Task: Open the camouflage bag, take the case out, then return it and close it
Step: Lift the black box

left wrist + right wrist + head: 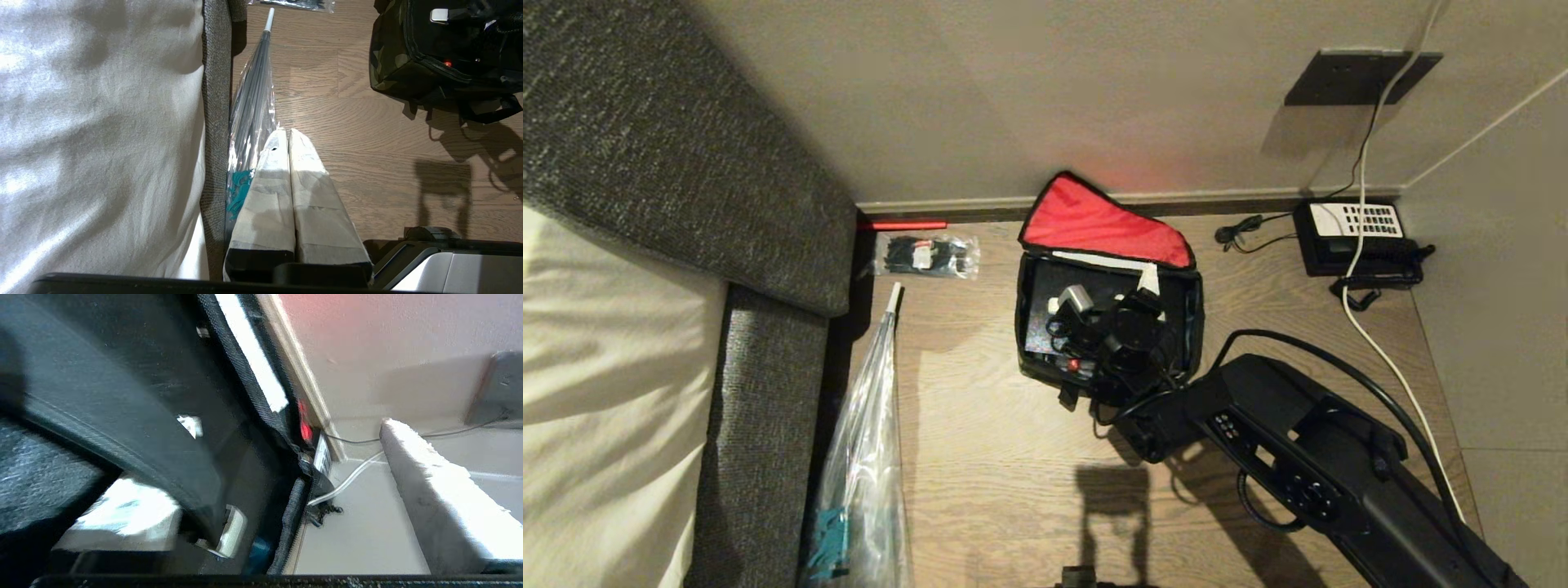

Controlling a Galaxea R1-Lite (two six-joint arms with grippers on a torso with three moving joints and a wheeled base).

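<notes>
The camouflage bag (1192, 327) stands open on the wooden floor by the wall, its red-lined lid (1094, 220) thrown back. The flat black case (1041, 314) lies inside it, a small red spot at its near edge. My right gripper (1107, 314) reaches down into the bag over the case. In the right wrist view its fingers (441, 490) stand wide apart, the gripper (261, 465) open, with the case's dark edge (122, 424) and the bag's zippered wall (286, 514) between them. My left gripper (288, 134) is shut and held high beside the couch, well left of the bag (392, 61).
A black telephone (1356, 237) with a white cable (1380, 343) sits in the right corner. A clear packet of black items (927, 255) lies by the wall. A plastic-wrapped umbrella (866, 441) rests along the grey couch (760, 245) on the left.
</notes>
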